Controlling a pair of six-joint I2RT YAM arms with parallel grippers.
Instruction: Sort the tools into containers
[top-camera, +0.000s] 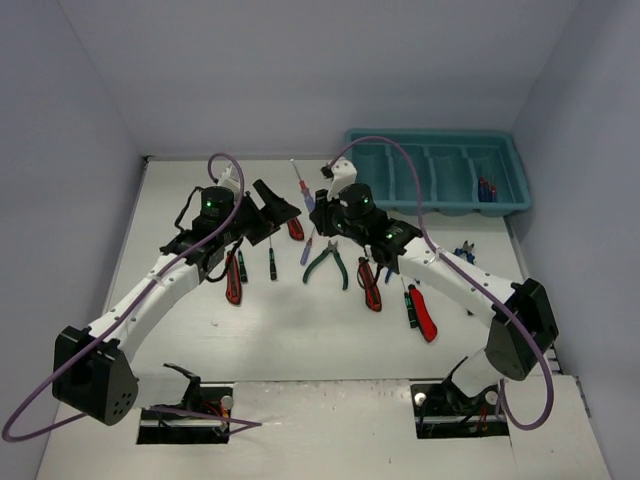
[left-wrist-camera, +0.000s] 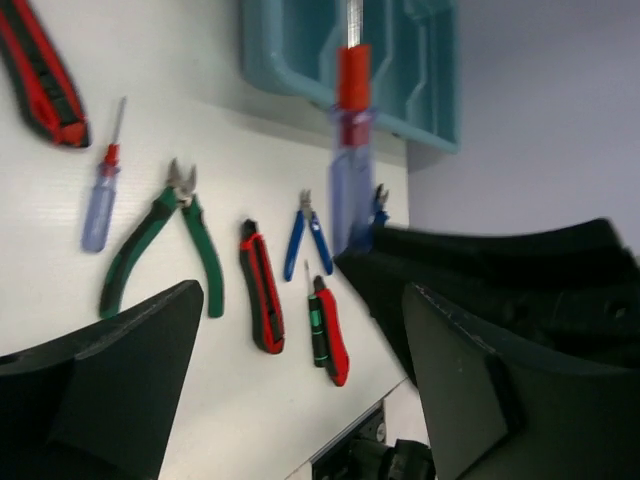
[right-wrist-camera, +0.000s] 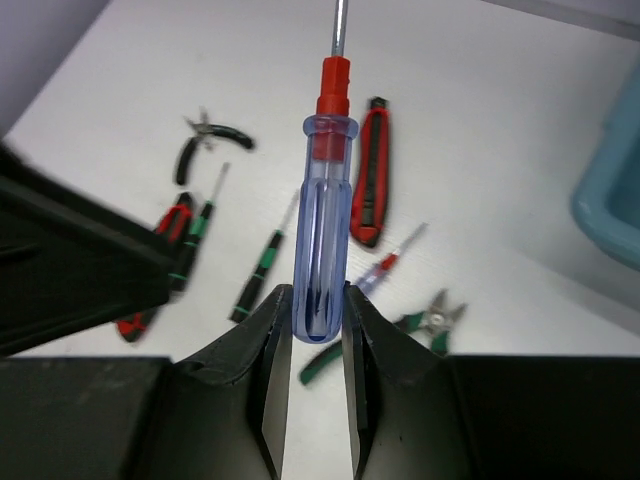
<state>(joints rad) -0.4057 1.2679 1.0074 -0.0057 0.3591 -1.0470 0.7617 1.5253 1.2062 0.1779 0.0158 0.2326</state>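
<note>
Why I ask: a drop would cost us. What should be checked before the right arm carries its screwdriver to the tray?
1. Right gripper shut on screwdriver: ok.
2. Hold deep enough: not ok; the fingers pinch only the handle's butt end, so it may pivot.
3. Left gripper open, off the screwdriver: ok.
4. Tray in view, with free compartments: ok.
5. Clearance over the tray's rim: cannot tell.

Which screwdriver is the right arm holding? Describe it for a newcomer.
Find the right gripper above the white table. It pinches the butt of a screwdriver with clear blue handle and red collar. The smaller blue screwdriver lies on the table.
</note>
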